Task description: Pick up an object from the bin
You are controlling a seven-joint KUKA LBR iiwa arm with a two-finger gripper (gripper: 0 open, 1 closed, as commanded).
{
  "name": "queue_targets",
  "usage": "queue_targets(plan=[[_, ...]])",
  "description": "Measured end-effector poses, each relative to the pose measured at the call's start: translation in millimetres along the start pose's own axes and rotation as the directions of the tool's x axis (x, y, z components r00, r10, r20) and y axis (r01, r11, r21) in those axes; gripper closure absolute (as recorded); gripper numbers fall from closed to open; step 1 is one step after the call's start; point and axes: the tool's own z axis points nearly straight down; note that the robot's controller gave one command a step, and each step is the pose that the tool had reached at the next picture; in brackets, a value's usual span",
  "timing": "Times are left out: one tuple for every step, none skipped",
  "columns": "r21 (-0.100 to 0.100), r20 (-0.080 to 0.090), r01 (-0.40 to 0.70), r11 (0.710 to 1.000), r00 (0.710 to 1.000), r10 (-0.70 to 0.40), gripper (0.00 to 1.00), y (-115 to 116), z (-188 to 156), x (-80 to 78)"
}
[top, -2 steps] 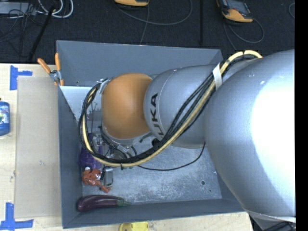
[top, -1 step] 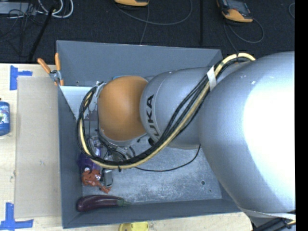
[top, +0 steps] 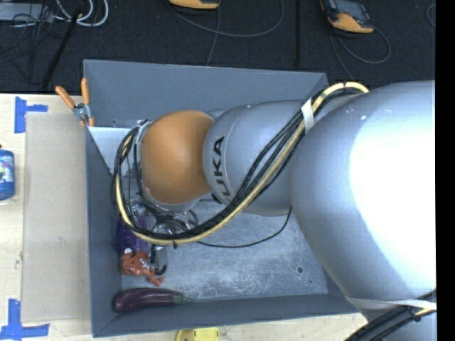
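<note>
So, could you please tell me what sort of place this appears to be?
Most likely a robotics lab or test cell: a KUKA arm reaches into a grey metal bin holding a purple toy aubergine, and loose cables trail across the dark floor behind it.

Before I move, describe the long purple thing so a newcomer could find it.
Look to the lower left corner of the grey bin. Along the bottom wall lies an eggplant. It is long, dark purple and smooth, unlike the small orange-red thing above it.
</note>
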Motion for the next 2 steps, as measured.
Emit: queue_targets(plan=[[0.0, 0.003, -0.03, 1.0, 1.0, 0.03, 0.0, -0.5, 4.7, -7.9], [-0.007, 0.008, 0.206, 0.979, 0.979, -0.206, 1.0, 4.3, 10.8, -14.4]])
